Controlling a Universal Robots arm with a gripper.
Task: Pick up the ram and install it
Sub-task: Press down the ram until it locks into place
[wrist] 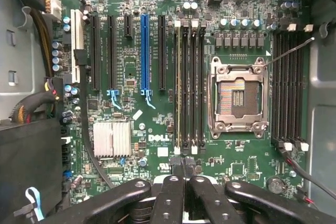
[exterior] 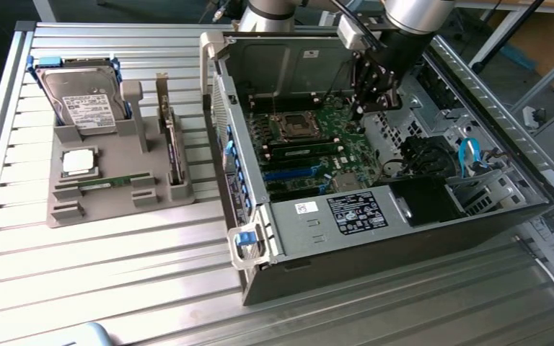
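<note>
Pincer [wrist: 184, 171] clenched, apparently empty, over green motherboard [wrist: 131, 72]. At exterior view's left, slim green ram stick [exterior: 113, 182] lying in grey plastic holder [exterior: 104, 209]; twin stick [exterior: 301, 152] seemingly seated in black slots. Risk: pressing off-centre, cracking board, bending latches.

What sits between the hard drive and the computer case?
In the exterior view, the upright expansion card stands in the grey holder between the hard drive and the computer case.

White DELL logo [wrist: 160, 138] on the green motherboard [wrist: 210, 156], case sticker [exterior: 354, 211] and hard-drive label [exterior: 92, 112] unreadable
</note>
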